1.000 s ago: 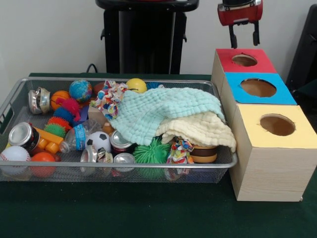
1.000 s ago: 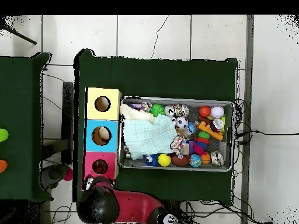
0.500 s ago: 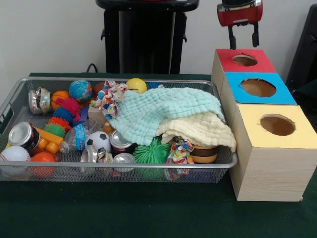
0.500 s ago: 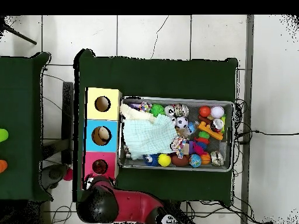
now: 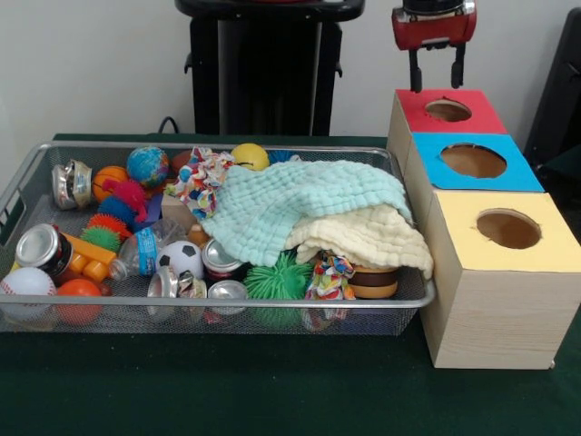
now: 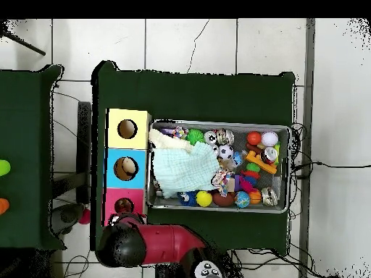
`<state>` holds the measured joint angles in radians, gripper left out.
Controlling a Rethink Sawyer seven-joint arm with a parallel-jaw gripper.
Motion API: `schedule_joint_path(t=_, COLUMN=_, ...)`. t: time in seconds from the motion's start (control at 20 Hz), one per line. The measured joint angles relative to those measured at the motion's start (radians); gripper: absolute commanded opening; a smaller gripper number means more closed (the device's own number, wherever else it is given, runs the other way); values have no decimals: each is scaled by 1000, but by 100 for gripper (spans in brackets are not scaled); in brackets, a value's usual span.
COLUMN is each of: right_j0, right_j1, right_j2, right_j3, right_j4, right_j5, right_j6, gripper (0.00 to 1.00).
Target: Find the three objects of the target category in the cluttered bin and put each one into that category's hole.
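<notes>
Hand (image 5: 434,77): we see both fingers spread apart, nothing between them, above the 12 o'clock edge of the red box hole (image 5: 448,110).
Wire-mesh bin (image 5: 54,313): on the green counter (image 5: 272,391), at 9 o'clock from the boxes.
Animal toys: we cannot spot any; a mint cloth (image 5: 300,204) covers the bin's middle.

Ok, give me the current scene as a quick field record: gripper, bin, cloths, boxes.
gripper: above the far edge of the red-topped box, fingers apart, holding nothing
bin: full of balls, cans and toys; no animal toy in plain sight
cloths: mint cloth lies over cream cloth, covering the bin's box-side half
boxes: red, blue, yellow tops in a row beside the bin
</notes>
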<state>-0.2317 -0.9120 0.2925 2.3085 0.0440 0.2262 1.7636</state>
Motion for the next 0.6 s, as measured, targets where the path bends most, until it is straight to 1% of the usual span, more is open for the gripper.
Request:
schedule_joint_path(t=0.2, right_j0=-14, right_j1=1, right_j2=-14, right_j3=-63, right_j4=-70, right_j5=51, right_j6=0, gripper=100)
schedule_joint_path(t=0.3, right_j0=-23, right_j1=3, right_j2=-15, right_j3=-80, right_j4=-90, right_j5=54, right_j6=0, gripper=100)
schedule_joint_path(t=0.35, right_j0=-33, right_j1=8, right_j2=-17, right_j3=-105, right_j4=-118, right_j5=54, right_j6=0, gripper=100)
schedule_joint_path(t=0.6, right_j0=-52, right_j1=27, right_j2=-23, right_j3=-164, right_j4=-189, right_j5=54, right_j6=0, gripper=100)
